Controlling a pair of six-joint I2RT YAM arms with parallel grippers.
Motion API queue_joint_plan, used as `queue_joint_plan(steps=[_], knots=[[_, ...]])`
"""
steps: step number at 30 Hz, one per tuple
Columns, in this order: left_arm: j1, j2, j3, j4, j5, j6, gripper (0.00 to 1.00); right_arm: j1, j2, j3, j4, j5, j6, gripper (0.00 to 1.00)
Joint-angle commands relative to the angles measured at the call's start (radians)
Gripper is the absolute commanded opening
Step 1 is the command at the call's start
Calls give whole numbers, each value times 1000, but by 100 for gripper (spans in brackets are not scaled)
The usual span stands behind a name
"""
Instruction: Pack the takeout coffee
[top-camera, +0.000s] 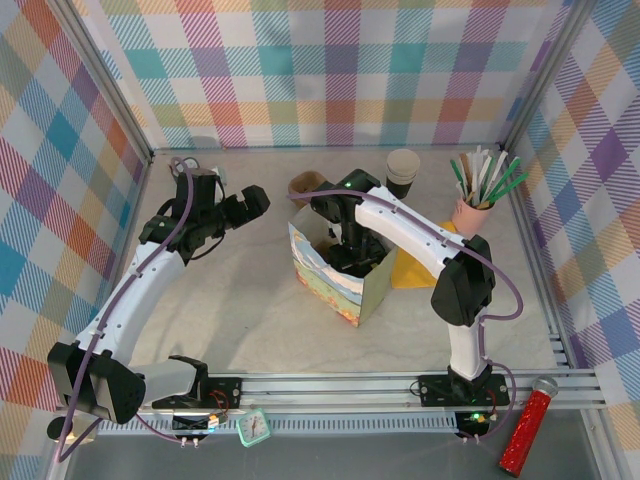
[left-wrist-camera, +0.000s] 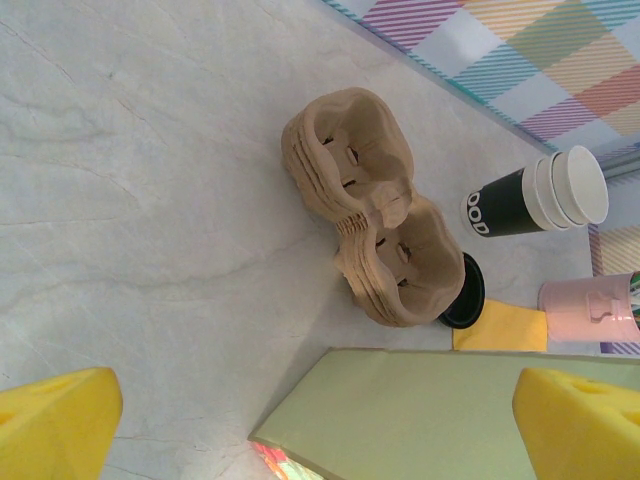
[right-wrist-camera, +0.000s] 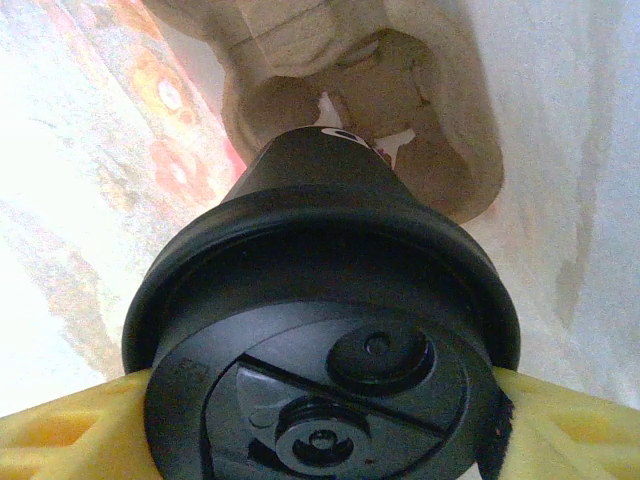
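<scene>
From above, we see our right gripper (top-camera: 352, 252) down inside the printed bag (top-camera: 335, 288). On the left wrist, the left gripper (left-wrist-camera: 320, 425) gapes wide, holding nothing. On the right wrist, yellow pads (right-wrist-camera: 60, 435) clamp the takeout coffee (right-wrist-camera: 320, 330) at its lid, seemingly above a pulp carrier (right-wrist-camera: 450, 130) inside the bag.

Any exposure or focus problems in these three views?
Right wrist: walls of the printed paper bag blown out white around the legible black lidded paper cup. Left wrist: brown pulp cup carrier sharp, yellow fingers blurred. Top external: even light, soft shadows.
</scene>
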Motion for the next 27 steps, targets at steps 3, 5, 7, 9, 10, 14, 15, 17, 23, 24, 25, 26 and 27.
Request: queue_joint_plan(steps=[3,5,7,9,10,14,15,17,23,24,25,26,27], knots=[[12,-21,13,0,-4,7,100,-8,-39,11,-169,22,22,73],[12,-22,13,-1,-2,6,100,-9,-39,13,-169,22,22,73],[13,-22,13,1,-3,4,100,-8,-39,19,-168,25,24,73],[12,-23,12,-1,-3,5,100,-9,-39,27,-169,28,24,72],[12,-24,12,-1,-3,5,100,-8,-38,33,-169,30,26,72],[12,-26,14,-1,-3,5,100,-8,-37,51,-169,33,26,73],[12,-26,15,-2,-5,5,100,-8,-36,54,-168,36,27,73],[13,-28,15,-2,-6,5,100,-8,-37,58,-169,45,28,72],[12,-32,16,-1,0,7,100,-9,-36,77,-170,68,28,73],[12,-32,18,0,2,6,100,-8,-37,77,-170,71,27,72],[12,-32,18,-1,3,6,100,-8,-39,76,-170,79,26,72],[13,-32,18,-1,4,6,100,-8,-40,77,-171,85,26,73],[13,-32,18,-1,5,7,100,-9,-42,75,-171,85,25,73]])
